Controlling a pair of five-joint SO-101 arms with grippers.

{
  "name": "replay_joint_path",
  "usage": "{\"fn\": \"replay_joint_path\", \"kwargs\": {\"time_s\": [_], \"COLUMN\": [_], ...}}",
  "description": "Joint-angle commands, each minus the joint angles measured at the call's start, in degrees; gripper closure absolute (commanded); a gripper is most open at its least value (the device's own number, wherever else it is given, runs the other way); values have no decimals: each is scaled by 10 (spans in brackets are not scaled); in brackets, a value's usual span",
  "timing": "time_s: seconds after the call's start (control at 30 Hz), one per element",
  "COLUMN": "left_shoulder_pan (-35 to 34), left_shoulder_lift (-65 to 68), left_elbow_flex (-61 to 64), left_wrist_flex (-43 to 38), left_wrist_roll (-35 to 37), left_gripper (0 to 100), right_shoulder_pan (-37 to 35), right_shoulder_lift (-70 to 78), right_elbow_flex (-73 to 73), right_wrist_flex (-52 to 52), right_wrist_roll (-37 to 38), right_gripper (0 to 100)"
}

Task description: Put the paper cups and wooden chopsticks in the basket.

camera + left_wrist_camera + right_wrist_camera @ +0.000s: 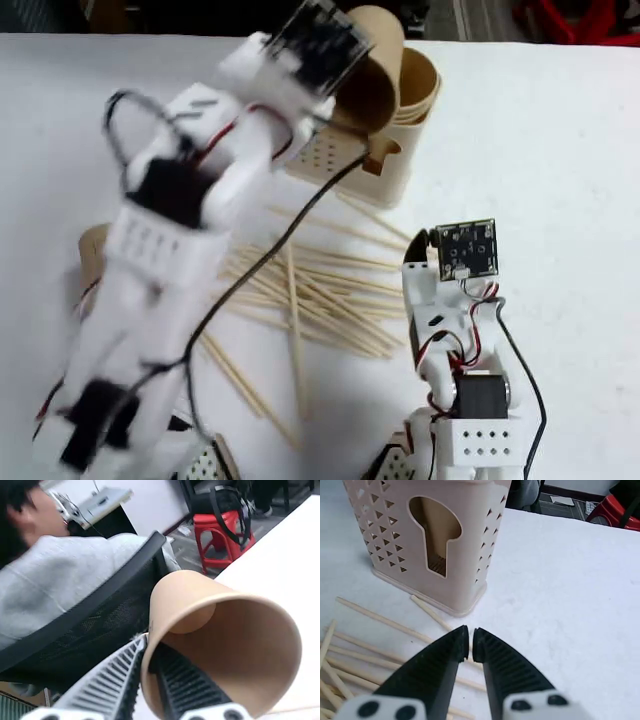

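One paper cup (230, 625) was pinched by its wall in my left gripper (148, 652), tilted over the basket (390, 180) at twelve o'clock, where a skewed release risked jamming it on the rim, while my right gripper (471, 641) was closed and empty.

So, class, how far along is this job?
Done: several brown paper cups sit in the beige perforated plastic basket. In hand: the left jaws pinch another paper cup above it. Left: the wooden chopsticks scattered on the white table, plus another cup beside them.
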Motion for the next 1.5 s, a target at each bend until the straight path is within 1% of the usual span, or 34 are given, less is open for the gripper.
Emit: {"fn": "replay_joint_path", "kwargs": {"time_s": [0.0,0.2,0.4,0.43,0.5,0.53,0.63,0.7,0.97,1.13,1.3,1.37,1.47], "left_shoulder_pan": [13,17,15,14,14,14,5,-1,-4,-3,-3,0,3], "left_shoulder_lift": [94,204,268,275,290,298,327,349,432,482,529,538,538], "left_elbow_flex": [-136,-244,-327,-338,-362,-371,-396,-411,-498,-559,-587,-595,-626], "left_wrist_flex": [40,81,102,100,91,83,49,32,16,-39,-108,-109,-66], "left_wrist_roll": [5,5,5,5,10,25,106,132,130,131,127,127,127], "left_gripper": [978,977,976,972,934,906,828,808,819,823,895,897,897], "right_shoulder_pan": [5,3,3,3,3,3,3,3,3,3,3,2,2], "right_shoulder_lift": [-7,-7,-7,-7,-7,-8,-8,-8,-8,-8,-8,-8,-8], "right_elbow_flex": [-4,-4,-4,-4,-4,-4,-4,-4,-4,-4,-4,-4,-4], "right_wrist_flex": [-12,-12,-11,-11,-11,-10,-9,-9,-9,-9,-9,-9,-9], "right_wrist_roll": [1,1,1,1,1,1,1,1,1,1,1,1,1], "right_gripper": [968,968,967,967,967,967,967,967,967,967,967,967,967]}}
